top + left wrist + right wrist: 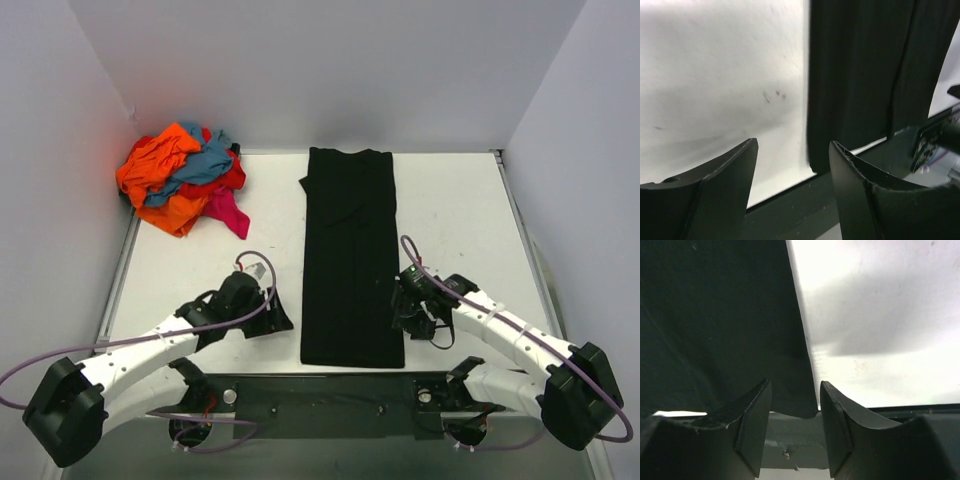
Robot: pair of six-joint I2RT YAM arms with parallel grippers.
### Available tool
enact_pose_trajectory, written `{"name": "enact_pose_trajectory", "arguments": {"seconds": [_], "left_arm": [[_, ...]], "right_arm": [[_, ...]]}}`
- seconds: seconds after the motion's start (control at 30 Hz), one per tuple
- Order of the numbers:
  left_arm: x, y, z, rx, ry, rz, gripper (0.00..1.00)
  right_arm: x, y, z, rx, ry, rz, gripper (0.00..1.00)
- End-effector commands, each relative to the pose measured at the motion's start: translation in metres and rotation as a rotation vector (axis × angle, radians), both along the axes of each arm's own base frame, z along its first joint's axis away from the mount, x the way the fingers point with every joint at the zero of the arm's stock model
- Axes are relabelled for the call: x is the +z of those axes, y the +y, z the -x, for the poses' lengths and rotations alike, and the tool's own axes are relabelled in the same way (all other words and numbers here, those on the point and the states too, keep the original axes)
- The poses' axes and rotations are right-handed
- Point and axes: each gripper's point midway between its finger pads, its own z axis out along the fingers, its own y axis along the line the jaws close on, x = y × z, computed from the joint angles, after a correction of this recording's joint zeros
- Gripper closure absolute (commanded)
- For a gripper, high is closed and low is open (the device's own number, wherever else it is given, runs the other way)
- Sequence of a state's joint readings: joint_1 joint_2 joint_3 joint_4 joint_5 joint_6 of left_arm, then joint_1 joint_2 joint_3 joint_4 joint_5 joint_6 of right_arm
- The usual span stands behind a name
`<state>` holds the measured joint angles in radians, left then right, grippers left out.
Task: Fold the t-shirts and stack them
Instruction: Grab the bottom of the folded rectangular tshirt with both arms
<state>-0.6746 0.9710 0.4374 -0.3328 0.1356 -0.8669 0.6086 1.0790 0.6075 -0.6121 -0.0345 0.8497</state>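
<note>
A black t-shirt lies flat in a long narrow strip down the middle of the white table, its sides folded in. My left gripper is open and empty just left of the shirt's near left corner. My right gripper is open and empty at the shirt's near right corner. The shirt fills the upper right of the left wrist view and the upper left of the right wrist view. A crumpled pile of orange, blue, red and pink t-shirts sits at the far left corner.
A dark base plate runs along the table's near edge under both arms; the shirt's hem stops just short of it. White walls enclose the table on the left, back and right. Purple cables loop from both arms.
</note>
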Motion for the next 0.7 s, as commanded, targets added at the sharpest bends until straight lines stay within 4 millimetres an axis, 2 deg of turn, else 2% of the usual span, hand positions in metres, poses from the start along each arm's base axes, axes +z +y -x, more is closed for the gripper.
{"name": "enact_pose_trajectory", "arguments": {"seconds": [0.0,0.2,0.33,0.57,0.67], "left_arm": [[0.003,-0.023,0.032,-0.056,0.057,0.061,0.33],[-0.001,-0.040,0.056,-0.119,0.097,0.045,0.37],[-0.005,-0.048,0.061,-0.144,0.120,0.035,0.42],[-0.011,-0.055,0.065,-0.162,0.150,0.040,0.45],[-0.012,-0.057,0.064,-0.161,0.151,0.044,0.47]], "right_arm": [[-0.010,-0.012,0.031,-0.018,0.083,0.061,0.62],[-0.024,-0.018,0.062,-0.002,0.146,0.094,0.65],[-0.029,-0.018,0.064,0.001,0.147,0.094,0.69],[-0.040,-0.016,0.072,0.022,0.192,0.100,0.74],[-0.042,-0.015,0.071,0.021,0.189,0.095,0.80]]}}
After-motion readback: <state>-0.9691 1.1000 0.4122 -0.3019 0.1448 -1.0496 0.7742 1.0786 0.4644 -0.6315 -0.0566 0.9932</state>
